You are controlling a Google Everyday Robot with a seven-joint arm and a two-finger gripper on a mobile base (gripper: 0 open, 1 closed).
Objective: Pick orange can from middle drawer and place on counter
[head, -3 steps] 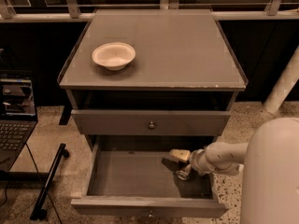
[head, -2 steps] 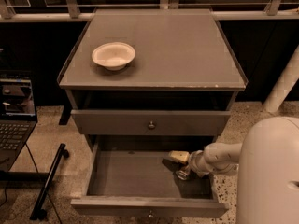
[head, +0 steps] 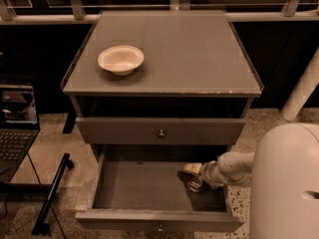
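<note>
Your claw (head: 195,176) sits low inside the open middle drawer (head: 149,219), toward its right side. It has been reached in from the right by the pale arm (head: 234,168), which crosses the drawer's right wall. You cannot tell from this view whether the claw is wide, narrow or gripping. The orange can (head: 195,184) is right at the claw, on the drawer floor near the right front. Its shiny end catches the light, and it looks tilted rather than upright, though you cannot be sure. The arm probably comes in from the side because the drawer above overhangs the back half, which leaves only the front open from overhead.

The rest of the drawer floor, left of the can, is bare, so nothing there crowds the grasp. The upper drawer (head: 124,131) is closed, with its small knob (head: 161,133) at the centre. That closed front is what you must clear on the way up, so judge the lift as out toward the front first, then up.

Above, the desk (head: 199,49) carries a white bowl (head: 120,59) at its left. The right and middle of the top look like the natural place to set the can, well apart from the bowl. A laptop (head: 15,133) sits on a dark stand to the left, away from the work.
</note>
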